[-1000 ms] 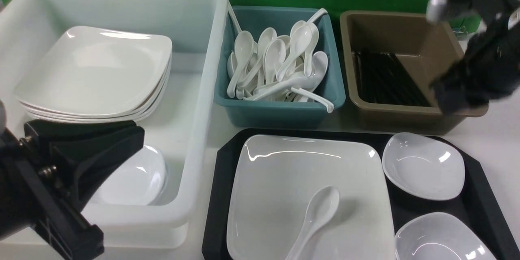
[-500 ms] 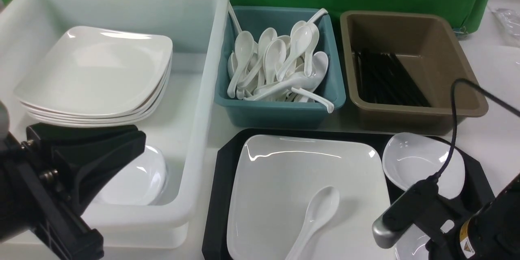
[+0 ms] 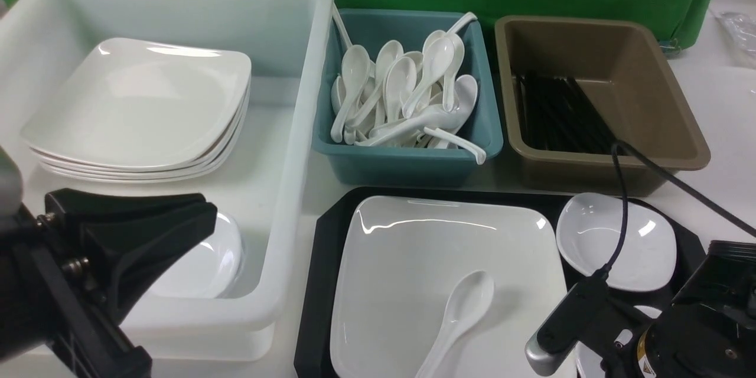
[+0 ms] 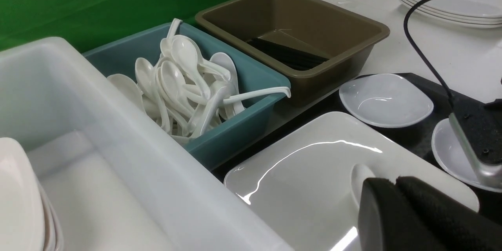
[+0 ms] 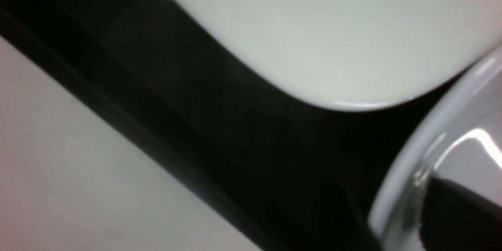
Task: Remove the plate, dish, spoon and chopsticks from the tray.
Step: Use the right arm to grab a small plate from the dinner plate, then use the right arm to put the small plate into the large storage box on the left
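Jaws on my left gripper (image 4: 397, 188) look pressed together; on the right gripper (image 3: 703, 331) they are about half open, and I cannot tell whether they are moving. Lower centre: glossy white spoon (image 3: 458, 319) lying in the square plate (image 3: 407, 248).

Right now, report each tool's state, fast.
Left tool: shut, empty.
Right tool: about half open; cannot tell if moving.

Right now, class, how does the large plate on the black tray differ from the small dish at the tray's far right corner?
The plate is far wider than the dish. The plate carries a spoon; the dish is empty. The plate covers the left and middle of the tray, the dish only its far right corner. Both are glossy white rounded squares.
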Robot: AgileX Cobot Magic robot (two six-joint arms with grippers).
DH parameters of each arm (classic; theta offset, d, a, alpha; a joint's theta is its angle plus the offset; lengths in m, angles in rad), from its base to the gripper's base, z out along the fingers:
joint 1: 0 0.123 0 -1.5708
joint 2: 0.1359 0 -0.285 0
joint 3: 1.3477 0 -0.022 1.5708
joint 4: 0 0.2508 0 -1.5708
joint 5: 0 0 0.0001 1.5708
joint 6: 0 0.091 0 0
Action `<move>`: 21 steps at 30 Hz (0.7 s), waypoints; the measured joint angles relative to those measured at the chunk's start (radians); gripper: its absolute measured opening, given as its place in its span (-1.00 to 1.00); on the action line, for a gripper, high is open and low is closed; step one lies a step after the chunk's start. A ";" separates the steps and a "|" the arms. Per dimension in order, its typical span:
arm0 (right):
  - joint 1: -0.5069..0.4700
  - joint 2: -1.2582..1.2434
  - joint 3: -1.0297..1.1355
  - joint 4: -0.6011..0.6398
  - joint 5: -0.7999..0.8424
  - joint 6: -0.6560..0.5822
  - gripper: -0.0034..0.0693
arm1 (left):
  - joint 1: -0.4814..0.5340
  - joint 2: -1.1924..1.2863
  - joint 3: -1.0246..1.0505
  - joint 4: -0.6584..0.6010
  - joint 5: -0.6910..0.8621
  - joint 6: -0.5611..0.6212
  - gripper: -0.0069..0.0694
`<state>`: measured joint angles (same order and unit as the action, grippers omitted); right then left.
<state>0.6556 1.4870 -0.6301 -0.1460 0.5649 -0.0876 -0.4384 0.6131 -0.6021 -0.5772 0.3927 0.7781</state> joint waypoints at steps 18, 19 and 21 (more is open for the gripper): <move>0.162 -0.192 -0.380 -0.008 0.489 0.159 -0.75 | 0.000 0.000 -0.016 0.037 0.046 -0.045 -0.77; 0.175 -0.199 -0.413 -0.014 0.509 0.166 -0.75 | 0.000 0.000 -0.025 0.055 0.058 -0.066 -0.77; 0.220 -0.204 -0.515 -0.024 0.524 0.166 -0.75 | 0.000 0.000 -0.064 0.130 0.109 -0.157 -0.77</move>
<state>0.8757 1.2831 -1.1452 -0.1698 1.0889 0.0786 -0.4384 0.6131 -0.6661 -0.4472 0.5018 0.6210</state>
